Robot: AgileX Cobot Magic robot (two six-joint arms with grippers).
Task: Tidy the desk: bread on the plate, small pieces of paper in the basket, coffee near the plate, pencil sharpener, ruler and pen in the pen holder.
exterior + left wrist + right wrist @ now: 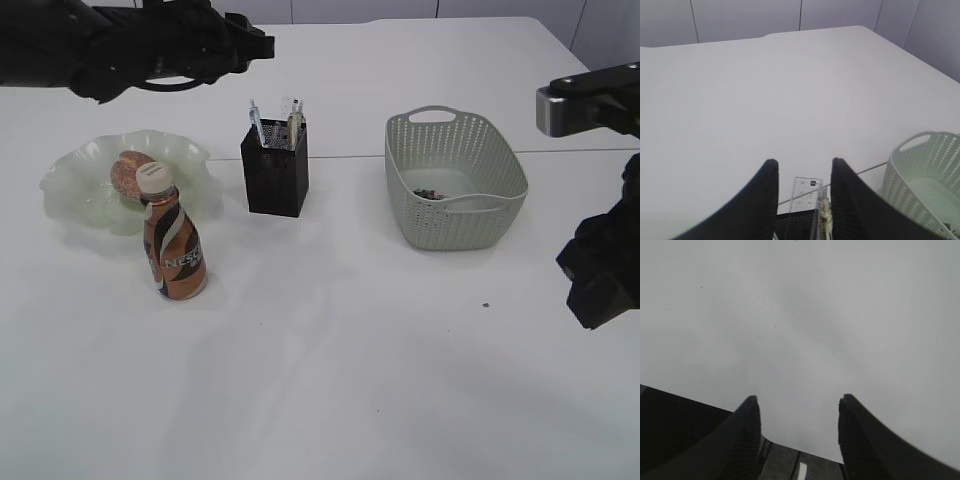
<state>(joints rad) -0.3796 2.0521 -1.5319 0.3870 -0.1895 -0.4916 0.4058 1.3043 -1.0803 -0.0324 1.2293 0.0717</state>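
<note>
The bread lies on the pale green plate, and the coffee bottle stands upright right in front of it. The black mesh pen holder holds a clear ruler and a pen. Small pieces of paper lie in the grey-green basket. The pencil sharpener is out of view. My left gripper hangs open above the pen holder, with the ruler showing below its jaws, untouched. My right gripper is open over bare table.
A tiny dark speck lies on the white table in front of the basket. The left arm stretches across the back left. The right arm stands at the right edge, beside the basket.
</note>
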